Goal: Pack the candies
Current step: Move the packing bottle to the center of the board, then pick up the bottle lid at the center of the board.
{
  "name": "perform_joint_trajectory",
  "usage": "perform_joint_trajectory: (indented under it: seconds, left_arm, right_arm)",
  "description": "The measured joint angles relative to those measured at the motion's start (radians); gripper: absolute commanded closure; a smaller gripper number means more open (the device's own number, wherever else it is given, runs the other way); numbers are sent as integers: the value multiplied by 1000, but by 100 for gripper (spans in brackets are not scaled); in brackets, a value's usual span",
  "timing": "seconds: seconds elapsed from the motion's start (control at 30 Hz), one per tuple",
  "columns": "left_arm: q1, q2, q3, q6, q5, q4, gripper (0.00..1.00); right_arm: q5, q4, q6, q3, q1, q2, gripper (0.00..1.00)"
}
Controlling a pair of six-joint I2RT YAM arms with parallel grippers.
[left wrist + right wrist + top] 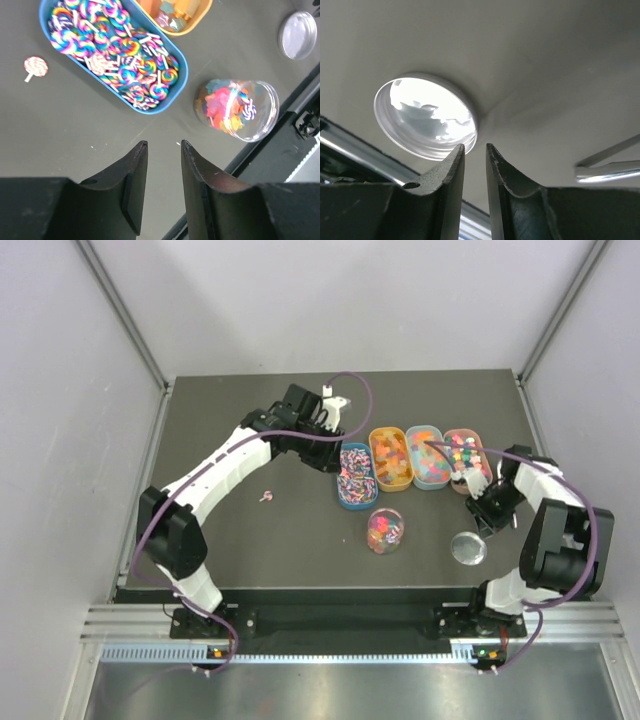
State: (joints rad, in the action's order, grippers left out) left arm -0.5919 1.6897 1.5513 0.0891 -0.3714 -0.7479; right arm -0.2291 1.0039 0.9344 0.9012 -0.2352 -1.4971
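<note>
The candies [391,460] lie mostly in four oval trays set side by side toward the far right of the table [250,550]. The blue tray [184,67], leftmost and a little nearer than the rest, holds striped lollipops. Next to it is the orange tray [192,30] with gummies, then a teal tray [425,427] and a pink tray [462,430] with mixed sweets. Just near of the blue tray stands a clear jar [385,530], open and partly filled with bright sweets, one lollipop among them. Its lid [467,548] lies flat on the table to the right of the jar, apart from it and close to the near edge. One stray lollipop [266,498] lies on the bare table, well to the left of the blue tray.

The left pincer [162,147] hangs above the table beside the blue tray, its jaws apart with nothing between them. The right pincer [475,146] is low over the table just beside the lid. Its jaws are only a narrow gap apart, and that gap is empty.
</note>
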Motion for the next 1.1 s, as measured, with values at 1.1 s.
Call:
perform_joint_trajectory:
  seconds: [1.1]
  left_arm:
    - [26, 74, 64, -2, 49, 7, 62]
  right_arm:
    - [29, -51, 5, 15, 122, -121, 100]
